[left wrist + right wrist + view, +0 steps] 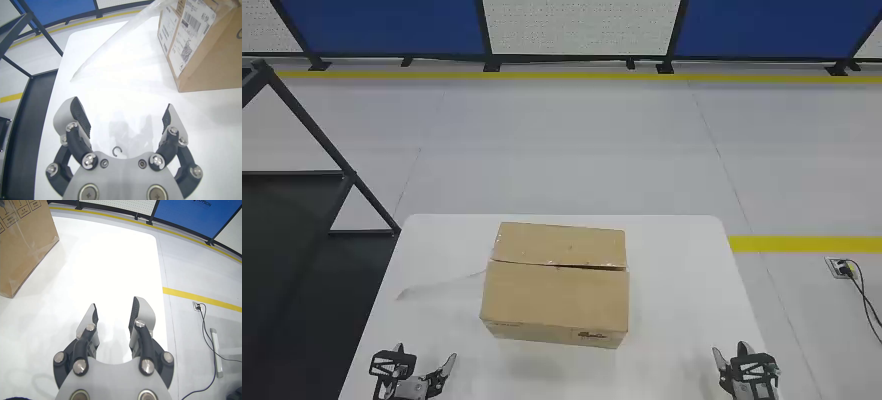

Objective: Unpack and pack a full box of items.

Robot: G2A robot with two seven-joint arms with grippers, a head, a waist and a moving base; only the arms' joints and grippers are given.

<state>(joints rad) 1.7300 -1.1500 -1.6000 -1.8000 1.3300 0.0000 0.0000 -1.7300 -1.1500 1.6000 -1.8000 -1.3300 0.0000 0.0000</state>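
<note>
At the centre of the top view, on the white table (pixel 682 300), sits the brown cardboard box (pixel 555 290), closed and well ahead of both my claws. My left claw (pixel 122 102) hangs at the lower left of that view, spread wide with nothing between its ribbed pads. My right claw (pixel 114 301) hangs at the lower right, parted more narrowly and also empty. Both are over bare tabletop, well apart from the box. A clear strip (pixel 432 288) trails from the box's left side onto the table.

My read on handling: a full carton like this is likely heavy, and its walls look too broad for either claw to span, so I would not try lifting it. Corrugated board is stiff in the wall but bends at a flap's edge, and that edge is thin enough to pinch. A dark line (pixel 557 264) crosses the box between its two brown panels. I cannot tell whether it is a flap's lip or only the top front edge. I'd take hold along the top lip, wary of the glossy film at the box's corner, where my pads could slide.
</note>
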